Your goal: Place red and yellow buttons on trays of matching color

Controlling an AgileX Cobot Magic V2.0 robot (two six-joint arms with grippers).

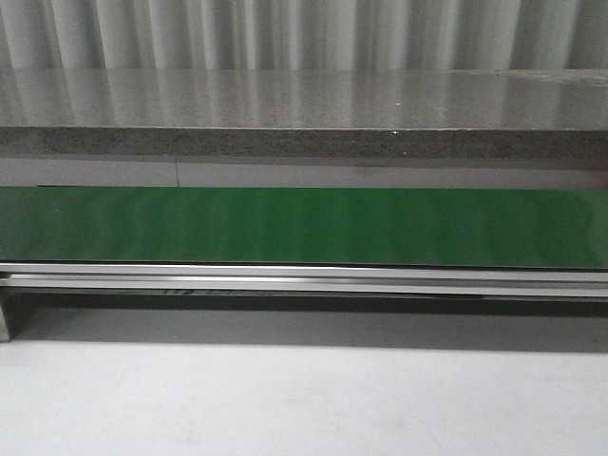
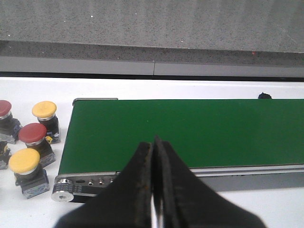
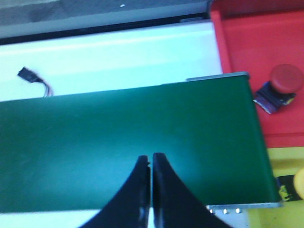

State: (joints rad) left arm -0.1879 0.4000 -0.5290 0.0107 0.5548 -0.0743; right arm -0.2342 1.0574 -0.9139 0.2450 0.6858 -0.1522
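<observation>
In the left wrist view, two yellow buttons (image 2: 44,110) (image 2: 24,161) and two red buttons (image 2: 32,133) (image 2: 4,108) stand on the white table beside the end of the green belt (image 2: 190,130). My left gripper (image 2: 153,142) is shut and empty over the belt's near edge. In the right wrist view, a red button (image 3: 285,80) lies in the red tray (image 3: 247,42). A yellow tray (image 3: 285,161) shows below it, with a yellow object (image 3: 299,183) at the frame edge. My right gripper (image 3: 151,157) is shut and empty above the belt (image 3: 118,142).
The front view shows only the bare green belt (image 1: 304,226), its metal rail (image 1: 304,277) and a grey stone ledge (image 1: 304,104) behind; no gripper shows there. A small black connector with wires (image 3: 31,76) lies on the white table beyond the belt.
</observation>
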